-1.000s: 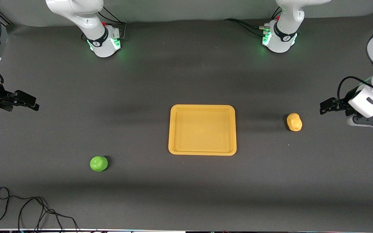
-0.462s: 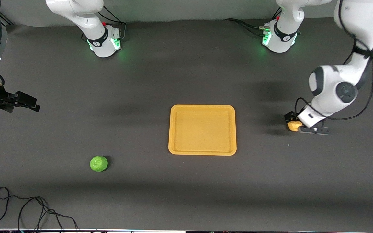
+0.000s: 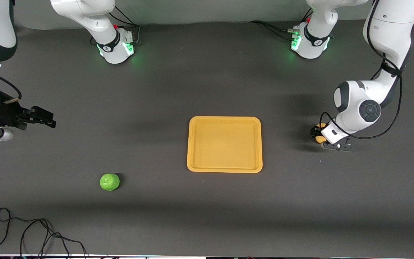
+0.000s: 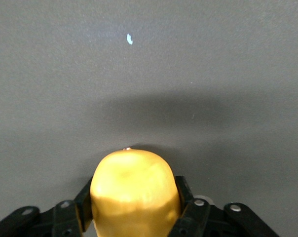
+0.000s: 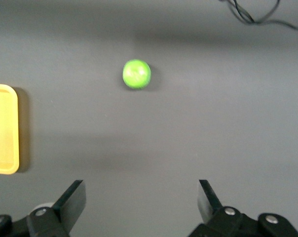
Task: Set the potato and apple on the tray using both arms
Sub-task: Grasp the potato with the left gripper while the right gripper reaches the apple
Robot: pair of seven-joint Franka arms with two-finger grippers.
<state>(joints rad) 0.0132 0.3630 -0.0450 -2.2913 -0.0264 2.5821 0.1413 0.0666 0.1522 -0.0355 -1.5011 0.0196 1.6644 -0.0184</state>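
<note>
Nothing was on the flat rectangular yellow-orange plastic tray [image 3: 224, 144] yet. Left gripper [image 3: 322, 137] was down at the table toward the left arm's end, fingers [image 4: 85, 203] against both sides of the lumpy yellow-orange potato [image 4: 134, 195], apparently clamped on it; lift not done. Right gripper [image 3: 43, 118] hung over bare mat at the right arm's end, jaws wide apart. Round green apple [image 3: 109, 182] sat untouched on the table, nearer the front camera than the tray. Both transfers remained.
</note>
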